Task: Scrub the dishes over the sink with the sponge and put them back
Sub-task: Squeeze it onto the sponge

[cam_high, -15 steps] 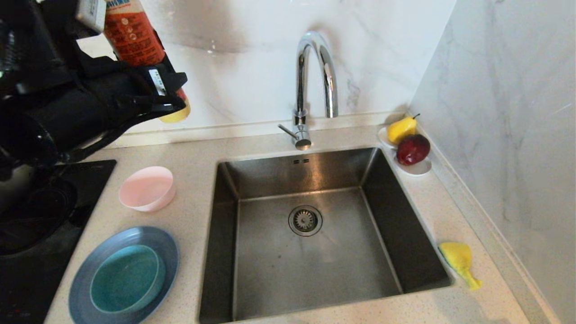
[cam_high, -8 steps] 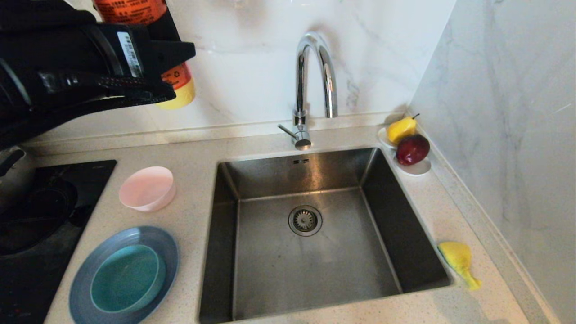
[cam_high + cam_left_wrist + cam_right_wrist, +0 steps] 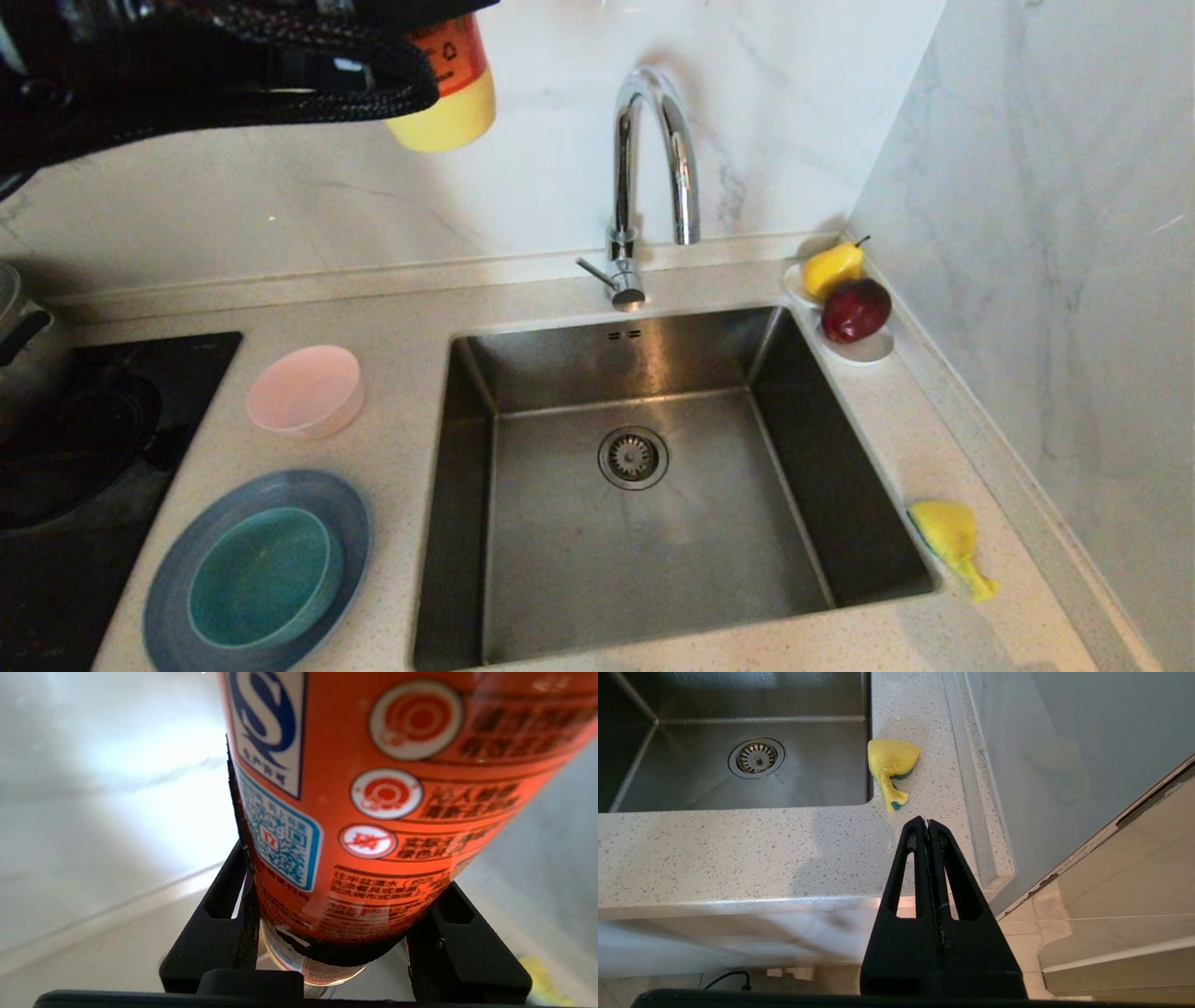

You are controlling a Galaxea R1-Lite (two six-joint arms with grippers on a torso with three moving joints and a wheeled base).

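While the left gripper is clamping an orange bottle w/ a yellow end high above the counter, left of the tap, the right gripper is sitting pinched shut and empty, low in front of the counter near the sponge. Sponge is lying beside the sink's right rim. Plate w/ teal bowl inside and pink bowl are waiting left of the sink. Probably best: keeping the bottle steady and gripped firmly, bringing it over the sponge before tipping.

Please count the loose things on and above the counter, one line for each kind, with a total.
Dishes: 4 (grey-blue round plate, teal bowl, pale pink bowl, white oval dish)
Fruit: 2 (yellow pear, red apple)
Yellow sponge: 1
Orange bottle: 1
Total: 8
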